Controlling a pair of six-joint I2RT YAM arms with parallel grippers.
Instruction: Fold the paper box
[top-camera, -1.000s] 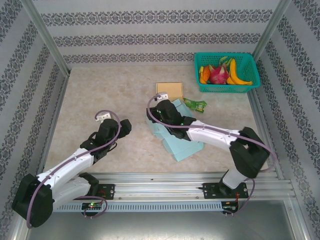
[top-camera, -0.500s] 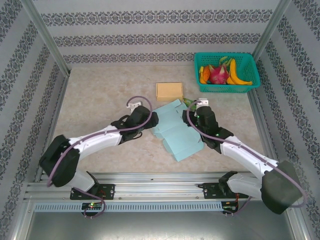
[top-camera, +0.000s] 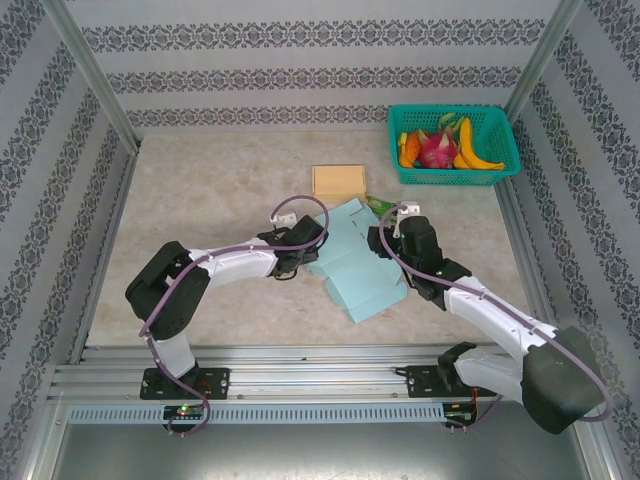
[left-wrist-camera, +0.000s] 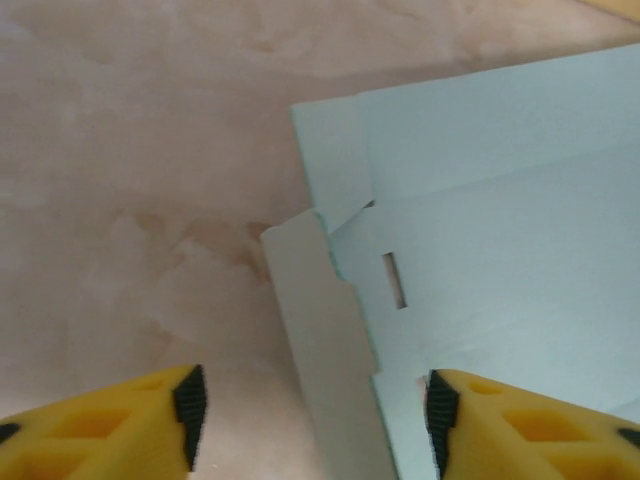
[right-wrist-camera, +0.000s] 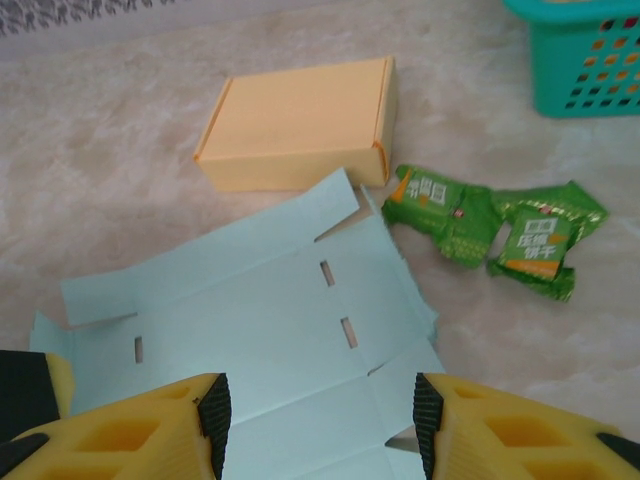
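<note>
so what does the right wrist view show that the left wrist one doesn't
Right wrist, not left: the tan box, two green snack packs and a corner of the basket. Left wrist, not right: a close look at one narrow edge flap and the slot beside it. Both: the pale blue sheet on the table.

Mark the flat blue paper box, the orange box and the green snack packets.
Flat blue paper box (right-wrist-camera: 250, 320): right wrist view, middle panel.
Orange box (right-wrist-camera: 295, 120): right wrist view, top face.
Green snack packets (right-wrist-camera: 440, 205): right wrist view, front of the left packet.
</note>
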